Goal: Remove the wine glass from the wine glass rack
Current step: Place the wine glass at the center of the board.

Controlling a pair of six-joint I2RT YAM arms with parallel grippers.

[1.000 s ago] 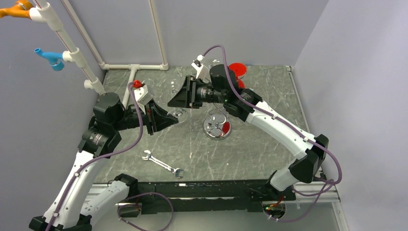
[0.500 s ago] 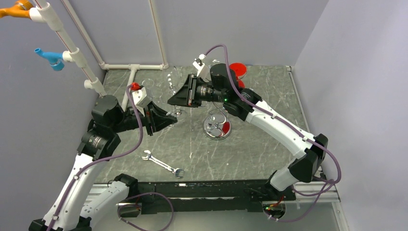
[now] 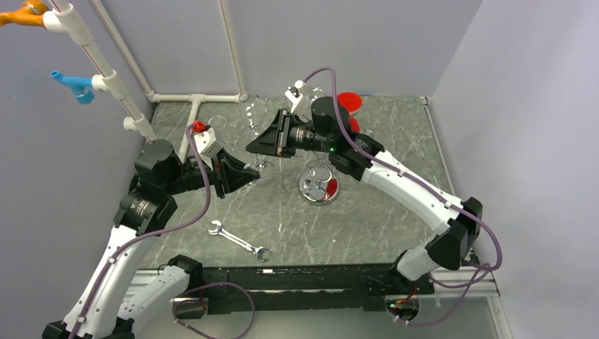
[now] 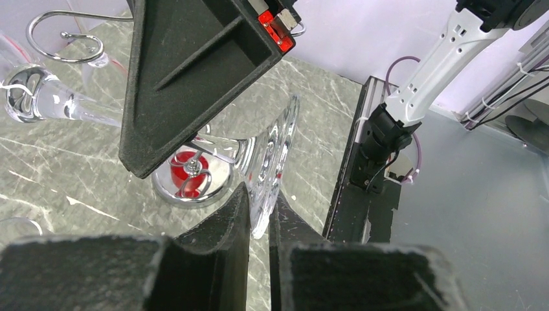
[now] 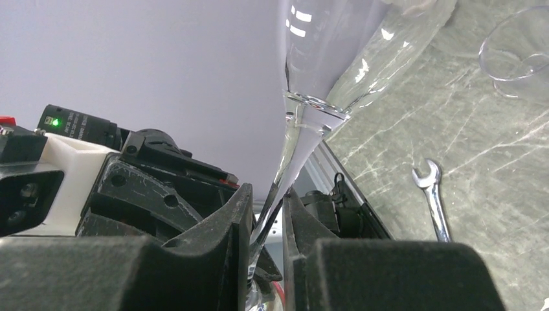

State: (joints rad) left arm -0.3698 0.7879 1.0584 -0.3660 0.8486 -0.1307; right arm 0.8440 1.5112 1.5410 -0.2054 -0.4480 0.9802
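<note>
Glass stem and foot are both gripped: the wine glass point(image 4: 280, 152) lies on its side in the air between the two arms, to the left of the wine glass rack point(image 3: 319, 188). The left tool point(image 4: 259, 210) pinches the rim of the glass's round foot edge-on, its fingers nearly together. The right tool point(image 5: 267, 194) is pressed onto the thin stem, and the bowl flares out beyond its fingertips. The rack's shiny dished base sits on the grey marbled counter point(image 3: 395, 141). One curled wire arm point(image 4: 65, 40) shows near the bowl; whether it touches the glass cannot be told. A silver wrench point(image 3: 240, 241) lies near the counter's front edge, well apart from the rack. Another clear glass point(image 5: 518, 58) rests on the counter.
</note>
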